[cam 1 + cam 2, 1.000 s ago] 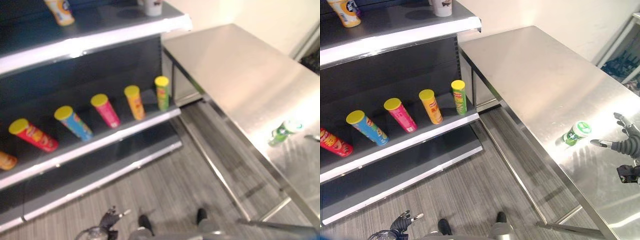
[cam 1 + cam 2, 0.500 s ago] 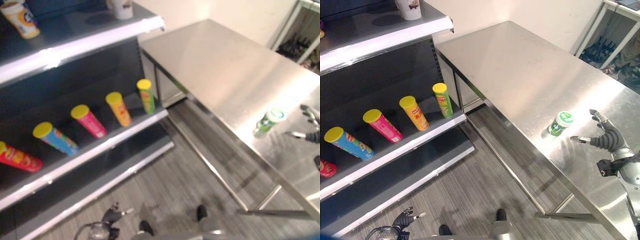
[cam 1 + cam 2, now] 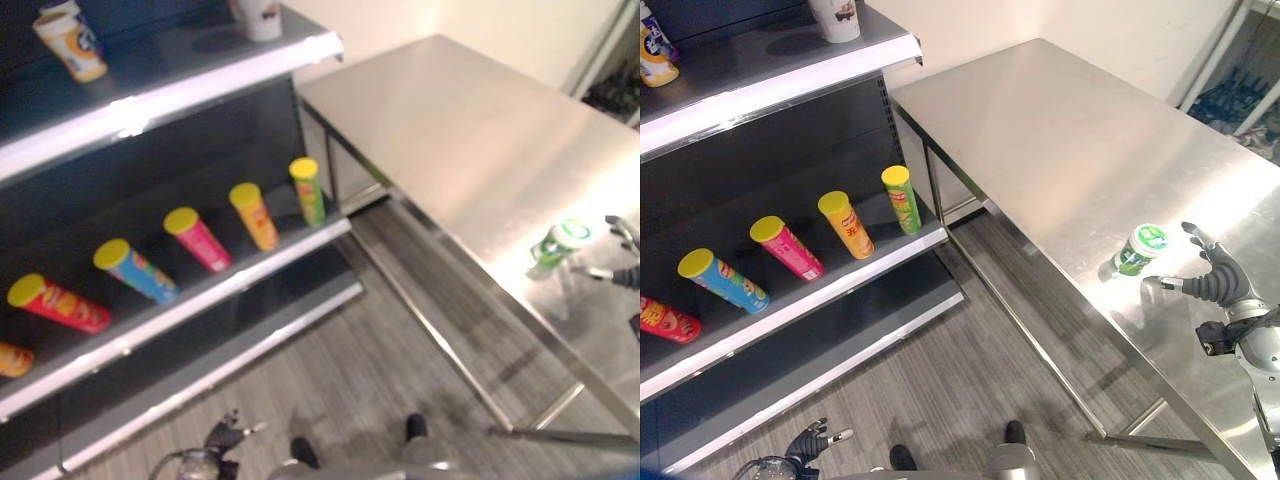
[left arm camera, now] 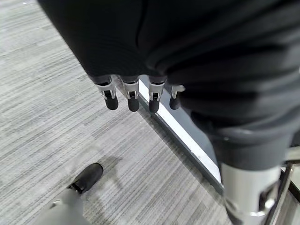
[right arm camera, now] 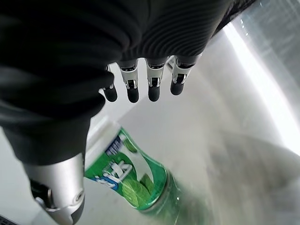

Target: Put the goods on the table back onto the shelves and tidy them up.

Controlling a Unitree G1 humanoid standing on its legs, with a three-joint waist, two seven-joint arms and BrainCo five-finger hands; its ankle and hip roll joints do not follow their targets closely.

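The right hand hovers over the steel table with its fingers spread and relaxed and its thumb held apart, gripping nothing; it is just beside the green tub and not touching it. That tub, a small green container with a white lid, stands upright on the table near the front edge, towards the robot's right end of the top, and the right wrist view shows it close below the palm, between the fingers and the thumb. The left hand hangs low over the grey striped floor, its fingers straight and loose with nothing in them. To the left of the table stands the dark shelf unit with pale front edges. On its middle shelf a row of snack tubes with yellow lids stands side by side: a green tube nearest the table, then an orange tube, a pink tube, a blue tube, a red tube and another orange tube at the far left. On the top shelf a white cup stands near the table end, and an orange-and-white container stands further left.
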